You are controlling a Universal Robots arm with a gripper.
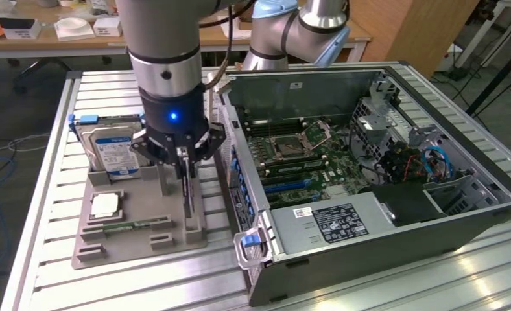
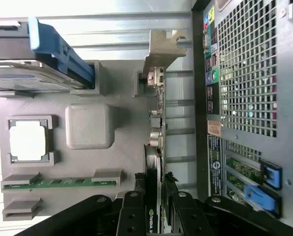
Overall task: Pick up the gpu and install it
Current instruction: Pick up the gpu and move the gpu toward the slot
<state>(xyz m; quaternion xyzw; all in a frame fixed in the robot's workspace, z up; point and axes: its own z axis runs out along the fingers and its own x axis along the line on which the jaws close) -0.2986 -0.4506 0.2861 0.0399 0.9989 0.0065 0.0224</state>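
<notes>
Gripper [image 1: 185, 170] [image 2: 155, 216] jaws clamped on upper edge of gpu [image 1: 187, 197] [image 2: 154, 162], thin black card w/ silver end bracket, standing on edge in grey plastic holder [image 1: 108, 249] on slatted metal table [image 1: 100, 91]. Holder also has silver hard drive [image 1: 113, 152] & small green memory stick [image 1: 139, 226]. Open dark PC case [image 1: 394, 240] beside it, exterior view's right.

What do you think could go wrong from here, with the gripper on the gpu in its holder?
The gripper grips the gpu only along its thin top edge, so the card might tilt or slip when lifted. Its silver bracket sits beside a post of the grey holder and could snag, dragging the holder along. The hard drive stands close by and might get brushed.
</notes>
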